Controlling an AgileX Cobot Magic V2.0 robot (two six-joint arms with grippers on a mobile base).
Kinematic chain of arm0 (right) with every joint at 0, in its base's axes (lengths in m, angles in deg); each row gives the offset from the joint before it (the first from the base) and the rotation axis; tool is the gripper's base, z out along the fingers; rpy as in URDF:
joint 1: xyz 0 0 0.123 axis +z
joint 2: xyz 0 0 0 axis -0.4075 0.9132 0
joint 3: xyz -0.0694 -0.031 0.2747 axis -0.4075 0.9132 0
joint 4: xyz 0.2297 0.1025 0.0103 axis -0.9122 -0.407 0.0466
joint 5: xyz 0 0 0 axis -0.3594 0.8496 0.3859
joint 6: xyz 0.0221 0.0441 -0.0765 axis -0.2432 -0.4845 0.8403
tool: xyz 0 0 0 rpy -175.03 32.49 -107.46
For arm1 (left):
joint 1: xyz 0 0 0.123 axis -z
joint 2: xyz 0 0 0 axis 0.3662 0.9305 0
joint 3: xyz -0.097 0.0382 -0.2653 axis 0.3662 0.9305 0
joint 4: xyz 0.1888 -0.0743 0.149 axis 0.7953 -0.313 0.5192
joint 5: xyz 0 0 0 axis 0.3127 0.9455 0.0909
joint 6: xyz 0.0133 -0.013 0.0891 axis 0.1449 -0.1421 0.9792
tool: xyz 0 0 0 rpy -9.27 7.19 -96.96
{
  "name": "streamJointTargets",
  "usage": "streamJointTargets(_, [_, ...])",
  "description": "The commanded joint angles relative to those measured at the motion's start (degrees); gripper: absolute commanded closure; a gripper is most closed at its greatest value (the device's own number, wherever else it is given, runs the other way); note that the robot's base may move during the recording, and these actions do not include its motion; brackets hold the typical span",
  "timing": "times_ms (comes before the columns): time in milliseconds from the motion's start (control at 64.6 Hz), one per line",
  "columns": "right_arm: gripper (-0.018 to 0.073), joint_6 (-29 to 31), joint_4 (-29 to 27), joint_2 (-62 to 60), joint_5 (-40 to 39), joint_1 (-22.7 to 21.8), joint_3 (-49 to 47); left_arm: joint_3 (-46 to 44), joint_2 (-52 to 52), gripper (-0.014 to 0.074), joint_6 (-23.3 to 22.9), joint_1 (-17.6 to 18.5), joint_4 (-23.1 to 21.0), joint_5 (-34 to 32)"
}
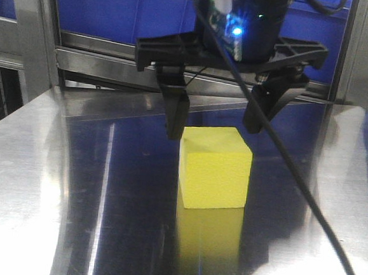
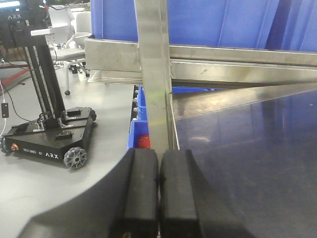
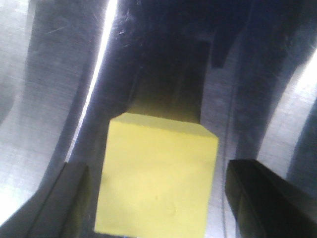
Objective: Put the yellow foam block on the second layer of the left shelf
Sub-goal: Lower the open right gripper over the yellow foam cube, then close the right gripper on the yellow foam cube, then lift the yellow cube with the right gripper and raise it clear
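The yellow foam block sits flat near the middle of the shiny metal shelf. The right gripper hangs just above it, spread wide, with one finger on each side, not touching. The left gripper is closed tight, by a post at the shelf's edge. Blue bins stand behind.

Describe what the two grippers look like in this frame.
The right gripper is black plastic: a wide crossbar with triangular cut-outs and two tapering jaws. A blue light glows on its body, and a black cable runs down past it. The left gripper is matte black too, with blocky, round-edged jaws. No markings show on either.
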State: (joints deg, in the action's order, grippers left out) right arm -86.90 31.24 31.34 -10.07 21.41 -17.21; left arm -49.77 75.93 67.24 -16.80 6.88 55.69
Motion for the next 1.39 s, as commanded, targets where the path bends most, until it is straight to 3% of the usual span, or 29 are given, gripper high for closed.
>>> streamJointTargets(0, [-0.0064, -0.29, 1.21, -1.57, -2.38, -0.36, -1.41, 1.48, -0.76, 0.0460, -0.22, 0.15, -0.18, -4.94])
streamJointTargets(371, [-0.0060, -0.43, 0.37, 2.04, -4.81, -0.69, 0.86, 1.48, -0.76, 0.0460, -0.22, 0.15, -0.18, -4.94])
streamJointTargets(480, [0.0012, -0.43, 0.16, 2.04, -5.61, -0.69, 2.10, 1.48, -0.76, 0.0460, -0.22, 0.15, -0.18, -4.94])
streamJointTargets(650, [0.0218, -0.43, 0.16, 1.92, -6.37, -0.69, 2.21, 1.48, -0.76, 0.0460, -0.22, 0.15, -0.18, -4.94])
streamJointTargets(820, [0.0239, -0.43, 0.21, 0.34, -7.76, -2.05, 2.21, 1.48, -0.76, 0.0460, -0.22, 0.15, -0.18, -4.94])
streamJointTargets(1052, [0.0239, 5.59, 0.21, -8.40, -13.34, -8.40, 5.37, 1.48, -0.76, 0.0460, -0.22, 0.15, -0.18, -4.94])
streamJointTargets(1377, [0.0239, 17.03, 0.21, -31.00, -22.94, -26.32, 24.78, 1.48, -0.76, 0.0460, -0.22, 0.15, -0.18, -4.94])
